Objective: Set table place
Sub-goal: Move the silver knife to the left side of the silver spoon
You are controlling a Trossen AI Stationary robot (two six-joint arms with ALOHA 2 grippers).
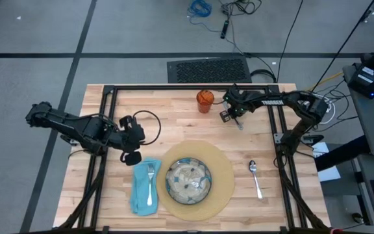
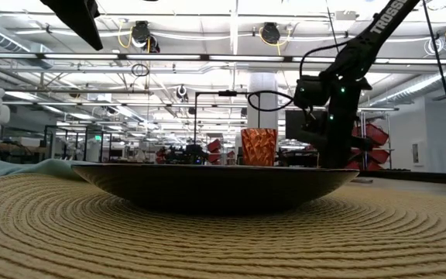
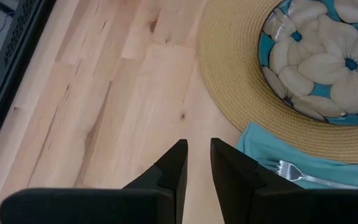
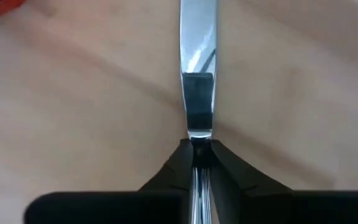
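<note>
High view, read from left to right: the left arm reaches in from the tabletop's [image 1: 174, 123] left edge, and the left gripper [image 1: 132, 158] hangs just above the teal napkin's [image 1: 139, 194] far end. In the left wrist view its two dark fingers [image 3: 174, 165] stand a narrow slit apart with bare wood between them and nothing held. The silver fork [image 1: 150, 183] lies lengthwise on the napkin, tines toward the far side, and the napkin touches the left rim of the round tan placemat [image 1: 223, 170]. The plate [image 1: 188, 180], glazed teal with pale flower shapes, sits on the placemat left of its centre. Farther back, near the far edge of the tabletop, the orange cup [image 1: 204, 100] stands upright. Just right of it the right gripper [image 1: 234, 114] is down at the wood; the right wrist view shows its fingers [image 4: 178, 163] pinched tight on the silver knife [image 4: 197, 74], whose blade runs straight out ahead over the tabletop. The spoon [image 1: 256, 177] lies on bare wood right of the placemat and apart from it, bowl toward the far side. Low view carries legible writing: white letters "TROSSE", cut off by the frame edge, on the right arm's upper link [image 2: 384, 17].
</note>
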